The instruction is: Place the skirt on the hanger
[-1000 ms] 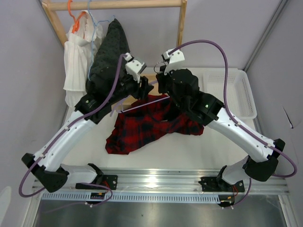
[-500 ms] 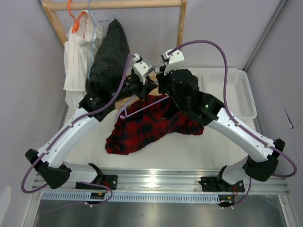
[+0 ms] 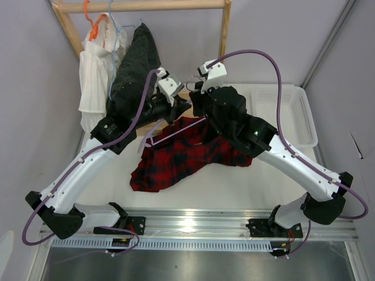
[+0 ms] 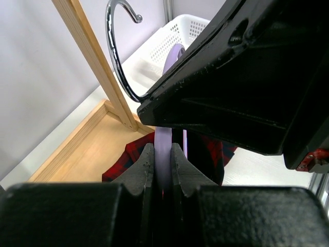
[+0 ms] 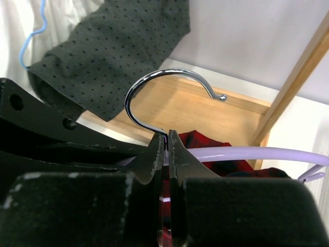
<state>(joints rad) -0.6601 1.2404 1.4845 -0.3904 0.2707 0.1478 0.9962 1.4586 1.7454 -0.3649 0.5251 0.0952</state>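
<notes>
Where both arms (image 3: 96, 161) angle inward in the top view, you see the skirt (image 3: 176, 159) spread on the table (image 3: 246, 187) beneath the hanger (image 3: 176, 131), basket (image 3: 308, 120) well right. Left wrist: your left gripper (image 4: 163, 157) pinches the lilac bar. Right wrist: your right gripper (image 5: 165, 146) clamps the hanger's neck, post (image 5: 298, 77) near.

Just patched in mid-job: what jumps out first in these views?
Dead centre, the left end effector and right end effector meet nose to nose, both shut on the top of the thin lilac plastic hanger. Below its bar spreads the red-and-black checked cloth skirt; a dark grey dotted garment hangs on the wooden rack at back left.
</notes>
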